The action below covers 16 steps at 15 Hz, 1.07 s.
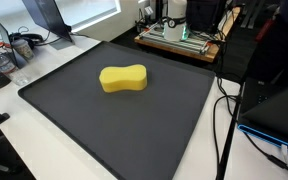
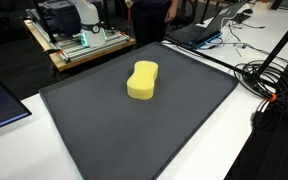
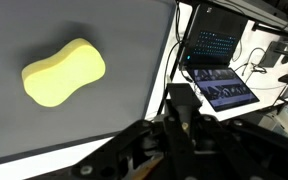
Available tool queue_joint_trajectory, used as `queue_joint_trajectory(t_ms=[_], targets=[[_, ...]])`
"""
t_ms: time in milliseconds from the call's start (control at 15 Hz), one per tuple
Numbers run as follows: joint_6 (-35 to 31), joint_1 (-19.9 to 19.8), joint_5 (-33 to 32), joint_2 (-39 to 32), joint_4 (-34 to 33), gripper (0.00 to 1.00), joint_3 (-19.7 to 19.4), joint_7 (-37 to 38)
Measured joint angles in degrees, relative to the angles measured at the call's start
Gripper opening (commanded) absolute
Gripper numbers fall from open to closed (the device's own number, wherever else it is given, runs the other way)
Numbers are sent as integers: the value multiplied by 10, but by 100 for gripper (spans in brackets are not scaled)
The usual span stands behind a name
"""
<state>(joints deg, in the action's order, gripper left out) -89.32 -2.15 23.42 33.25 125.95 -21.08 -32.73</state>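
A yellow, bone-shaped sponge point(image 1: 123, 78) lies flat near the middle of a large dark grey mat point(image 1: 84, 125) in both exterior views point(image 2: 142, 81). In the wrist view the sponge point(image 3: 64, 72) is at the upper left on the mat point(image 3: 44, 130). My gripper point(image 3: 184, 98) shows only in the wrist view, at the bottom, above the mat's edge and well away from the sponge. Its fingers are closed on a small dark object. Only the arm's white base is in view in both exterior views.
An open laptop point(image 3: 216, 75) sits just past the mat's edge, also in an exterior view point(image 2: 199, 33). Black cables point(image 2: 269, 85) lie beside the mat on the white table. A wooden cart with equipment point(image 1: 179, 35) stands behind. Headphones point(image 1: 24, 42) lie at the far corner.
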Motion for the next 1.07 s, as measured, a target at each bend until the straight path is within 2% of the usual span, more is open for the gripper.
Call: queue_joint_trajectory(t_ms=[133, 333, 467, 533, 667, 800, 933, 1000, 1067], targets=[[-64, 2, 7, 7, 22, 3, 59, 24], [-193, 16, -4, 28, 77, 3, 169, 79], [-270, 35, -35, 33, 111, 3, 239, 131], [-305, 46, -57, 31, 128, 12, 272, 162], [-357, 63, -100, 16, 157, 12, 330, 221], [-371, 66, -109, 5, 166, 12, 348, 236], [-372, 65, -112, 4, 165, 12, 343, 236], [-372, 64, -112, 4, 165, 3, 342, 236], [-372, 64, -112, 5, 165, 3, 341, 236]])
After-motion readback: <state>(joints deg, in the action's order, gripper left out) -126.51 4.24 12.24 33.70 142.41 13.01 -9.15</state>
